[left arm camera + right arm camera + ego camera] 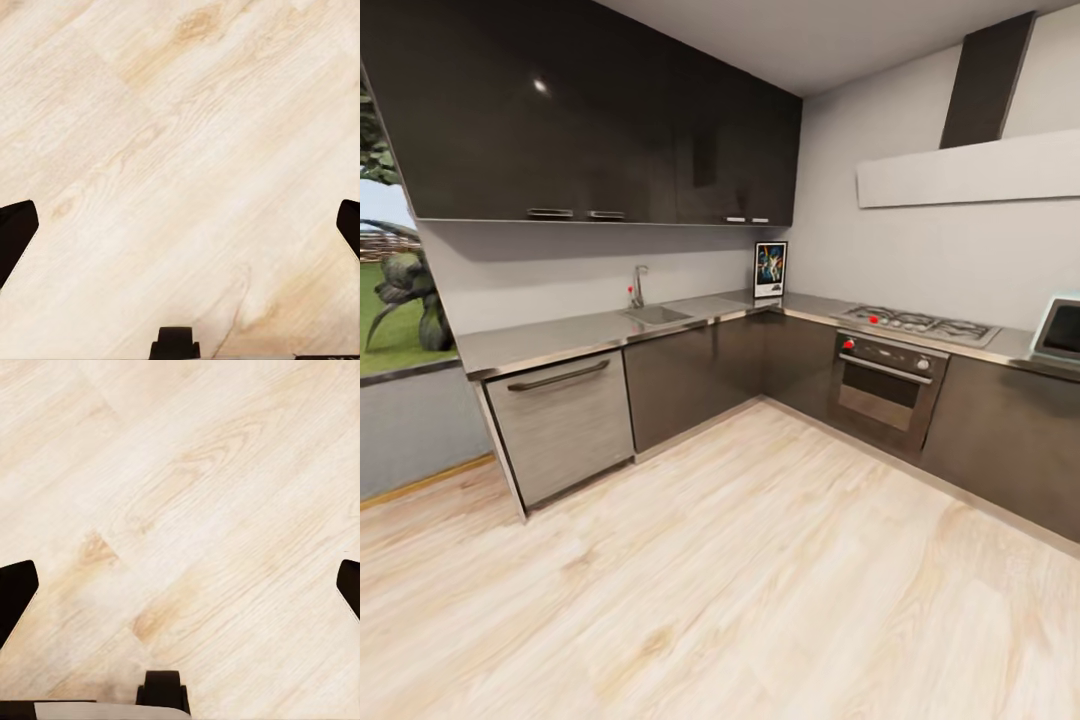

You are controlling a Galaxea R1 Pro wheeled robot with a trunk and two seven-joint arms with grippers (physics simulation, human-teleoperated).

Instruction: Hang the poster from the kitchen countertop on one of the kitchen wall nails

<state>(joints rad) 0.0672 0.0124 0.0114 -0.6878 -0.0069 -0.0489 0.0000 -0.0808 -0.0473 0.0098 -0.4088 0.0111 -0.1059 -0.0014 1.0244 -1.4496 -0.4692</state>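
1. I judge I'm in the approach step: from the head view I'm out on the wooden floor (760,580), well apart from the bench (560,335), with nothing picked up yet.
2. Working left to right along the bench, I pass the dishwasher front (563,420), then the sink (656,315) with its tap (639,285), before reaching the corner.
3. The poster (770,269) stands in that corner, upright on the bench and apparently leaning back against the wall. Its long axis runs vertical, and its printed face points out into the room, towards me.
4. Further right sit the gas hob (916,323) and the oven (887,385) beneath it.
5. I can't pick out a wall nail at this range.
6. The left end effector (180,225) hangs over bare floor, fingers spread wide apart and empty; the right end effector (180,585) is the same.
7. Next, I reckon, calls for driving the base towards the corner until the poster is within reach.
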